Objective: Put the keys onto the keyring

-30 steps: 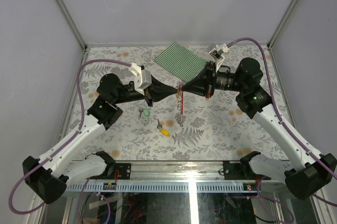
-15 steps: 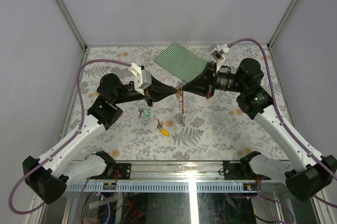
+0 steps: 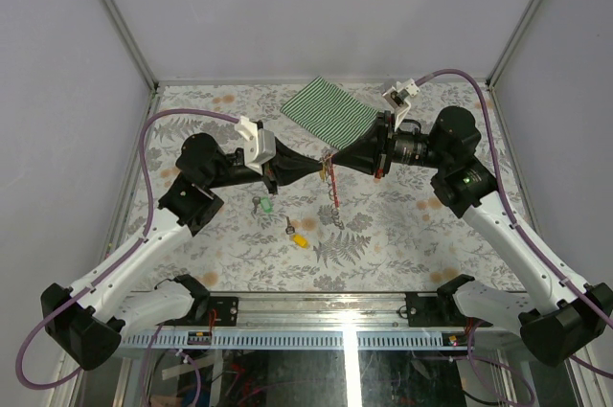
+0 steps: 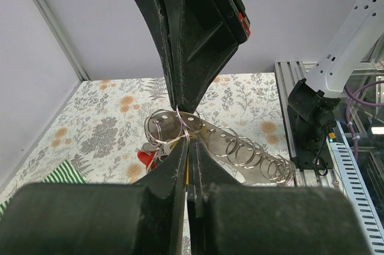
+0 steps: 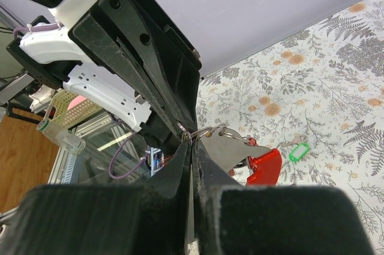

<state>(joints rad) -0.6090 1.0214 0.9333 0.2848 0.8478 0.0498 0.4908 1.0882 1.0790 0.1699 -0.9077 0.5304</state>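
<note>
Both grippers meet tip to tip above the middle of the table. My left gripper (image 3: 323, 165) (image 4: 188, 147) is shut with a thin yellow sliver between its jaws, apparently a yellow key. Facing it, my right gripper (image 3: 332, 160) (image 5: 192, 141) is shut on the silver ring of the keyring (image 3: 333, 198) (image 4: 180, 128) (image 5: 211, 130). A flat metal tag, a red piece (image 5: 264, 166) and a chain of rings (image 4: 252, 154) hang from that ring. A green key (image 3: 261, 205) (image 5: 298, 151) and a yellow key (image 3: 299, 240) lie on the table below the left gripper.
A green striped cloth (image 3: 330, 108) lies at the back of the floral table (image 3: 412, 225), just behind the right gripper. Metal frame posts and grey walls close in the table on three sides. The arms' bases sit along the near edge.
The grippers have stayed together, both shut. The keyring's hanging part has swung: the red strap that hung straight down has turned, and the chain now dangles lower and to the right.
</note>
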